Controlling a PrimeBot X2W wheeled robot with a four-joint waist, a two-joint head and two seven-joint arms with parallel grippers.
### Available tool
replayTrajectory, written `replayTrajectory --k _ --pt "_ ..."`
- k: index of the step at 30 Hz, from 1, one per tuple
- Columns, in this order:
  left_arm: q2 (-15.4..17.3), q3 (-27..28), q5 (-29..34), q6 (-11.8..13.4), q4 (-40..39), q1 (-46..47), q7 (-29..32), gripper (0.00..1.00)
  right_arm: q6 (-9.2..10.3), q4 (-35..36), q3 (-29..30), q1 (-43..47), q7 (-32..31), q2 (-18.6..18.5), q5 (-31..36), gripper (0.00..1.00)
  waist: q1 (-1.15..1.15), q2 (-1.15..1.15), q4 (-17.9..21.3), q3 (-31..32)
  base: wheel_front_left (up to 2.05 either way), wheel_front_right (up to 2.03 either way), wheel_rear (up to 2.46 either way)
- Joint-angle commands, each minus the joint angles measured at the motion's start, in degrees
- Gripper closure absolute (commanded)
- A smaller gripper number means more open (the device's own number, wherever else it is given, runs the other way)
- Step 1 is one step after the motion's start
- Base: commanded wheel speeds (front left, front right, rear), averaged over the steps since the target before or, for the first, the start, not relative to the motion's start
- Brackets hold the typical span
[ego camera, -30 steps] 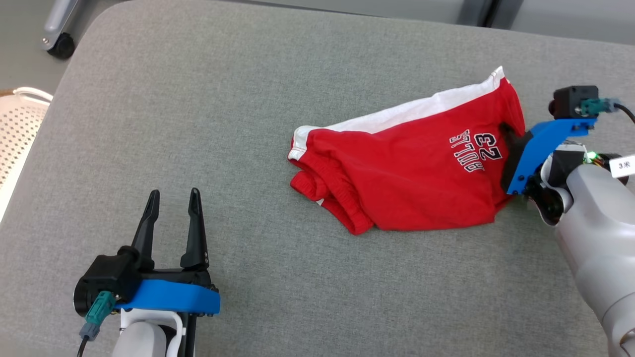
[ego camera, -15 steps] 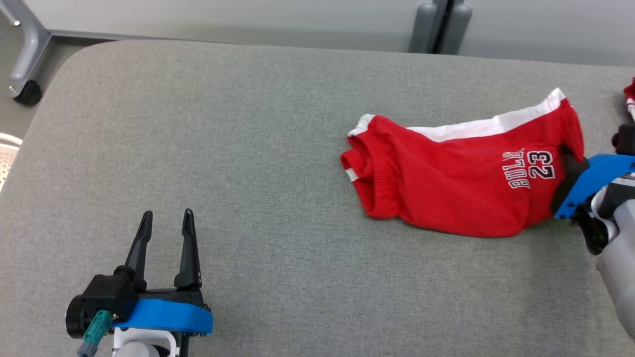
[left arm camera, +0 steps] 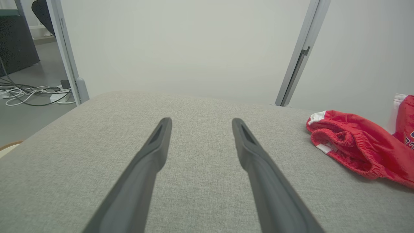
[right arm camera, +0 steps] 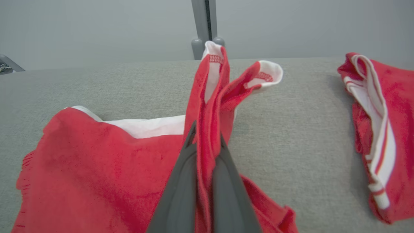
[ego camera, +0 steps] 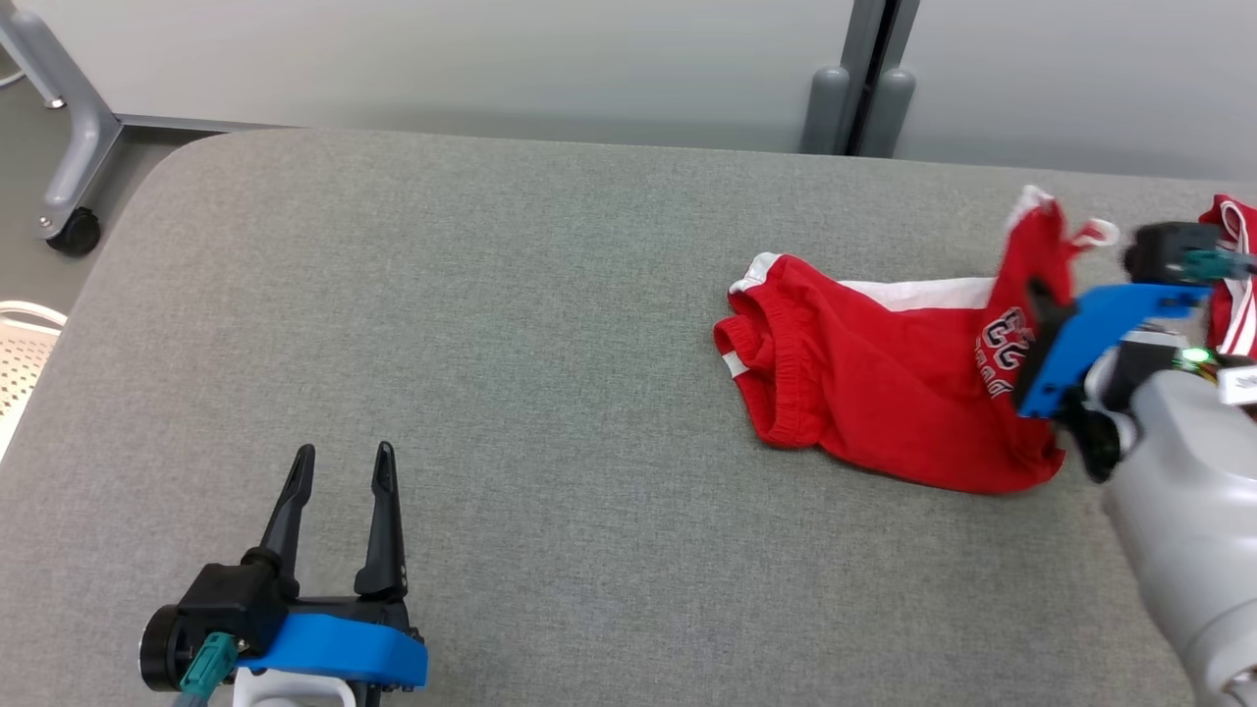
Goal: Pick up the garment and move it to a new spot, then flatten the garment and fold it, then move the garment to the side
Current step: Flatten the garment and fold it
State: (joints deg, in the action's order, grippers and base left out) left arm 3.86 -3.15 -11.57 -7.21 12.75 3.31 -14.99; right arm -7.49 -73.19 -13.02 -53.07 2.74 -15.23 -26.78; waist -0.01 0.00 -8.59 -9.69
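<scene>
1. Pinching a raised fold of the red shorts [right arm camera: 97,168], the right pincer [right arm camera: 207,136] is seen with its two dark fingers pressed together on the cloth.
2. That white-edged leg end is held up off the desk [ego camera: 491,344] at its right side. The rest of the shorts is spread on the grey fabric top, waistband toward the left.
3. A white band is shown along the far edge, and printed lettering is crumpled near the grip.
4. A second red garment [right arm camera: 375,129] with white stripes is laid further right, apart from the shorts.
5. The left pincer [ego camera: 344,454] is held spread above the desk's near left part, well apart from the shorts.
6. A caster wheel [ego camera: 77,232] is seen on the floor beyond the desk's far left corner.
</scene>
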Motion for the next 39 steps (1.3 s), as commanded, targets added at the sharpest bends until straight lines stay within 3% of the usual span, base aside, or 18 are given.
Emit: replayTrajectory --k 1,11,19,20,21,22,25,28,31,34,39 --pt "0.33 -0.13 0.11 -0.34 0.06 -0.42 -0.24 0.0 -0.01 -0.07 -0.62 -0.86 -0.65 1.47 0.96 1.0 0.01 0.0 -0.18 0.14 0.0 0.0 0.0" --pt "0.17 -1.4 -0.35 -0.38 0.78 -0.61 -0.24 0.0 -0.01 1.08 -3.22 -2.26 -4.64 9.77 3.15 1.0 0.01 0.0 -2.88 0.9 0.0 0.0 0.0" --pt "0.11 -1.81 -0.55 -0.39 0.74 -0.27 -0.24 0.0 -0.01 0.69 -4.0 -1.38 -7.23 12.16 3.57 1.0 0.01 0.0 -4.09 0.27 0.0 0.0 0.0" --pt "0.09 -1.87 -0.59 -0.39 0.72 -0.13 -0.24 0.0 -0.01 0.56 -4.05 -1.31 -7.76 12.24 3.53 0.87 0.01 0.0 -4.18 0.14 0.0 0.0 0.0" --pt "0.06 -1.91 -0.6 -0.39 0.71 0.01 -0.24 0.0 -0.01 0.45 -4.21 -1.2 -8.17 12.3 3.58 0.6 0.01 0.0 -4.26 0.01 0.0 0.0 0.0" --pt "0.03 -2.0 -0.64 -0.4 0.72 0.16 -0.24 0.0 -0.01 0.52 -4.3 -1.14 -8.46 12.34 3.4 0.0 0.01 0.0 -4.36 -0.11 0.0 0.0 0.0" --pt "-0.05 -2.3 -0.74 -0.39 0.84 0.61 -0.24 0.0 -0.01 5.74 -6.57 0.87 -10.54 12.41 -1.6 0.0 0.01 0.0 -4.78 -0.33 0.0 0.0 0.0" --pt "-0.1 -2.07 -0.88 -0.39 0.96 0.61 -0.24 0.0 -0.01 15.39 -10.89 3.84 -14.32 12.35 -10.24 0.0 0.01 0.0 -4.55 -0.31 0.0 0.0 0.0" --pt "0.01 -1.35 -0.82 -0.32 0.65 0.31 -0.24 0.0 -0.01 22.1 -13.66 5.1 -13.94 12.11 -13.28 0.0 0.01 0.0 -3.66 -0.17 0.0 0.0 0.0" --pt "0.18 -0.65 -0.53 -0.18 0.28 -0.09 -0.24 0.0 -0.01 27.4 -13.97 5.56 -12.28 11.73 -13.24 0.0 0.01 0.0 -2.6 0.2 0.0 0.0 0.0" --pt "0.26 -0.15 -0.16 -0.13 0.16 -0.51 -0.24 0.0 -0.01 34.56 -12.01 7.98 -10.25 7.23 -10.28 0.0 0.01 0.0 -1.07 1.32 0.0 0.0 0.0"
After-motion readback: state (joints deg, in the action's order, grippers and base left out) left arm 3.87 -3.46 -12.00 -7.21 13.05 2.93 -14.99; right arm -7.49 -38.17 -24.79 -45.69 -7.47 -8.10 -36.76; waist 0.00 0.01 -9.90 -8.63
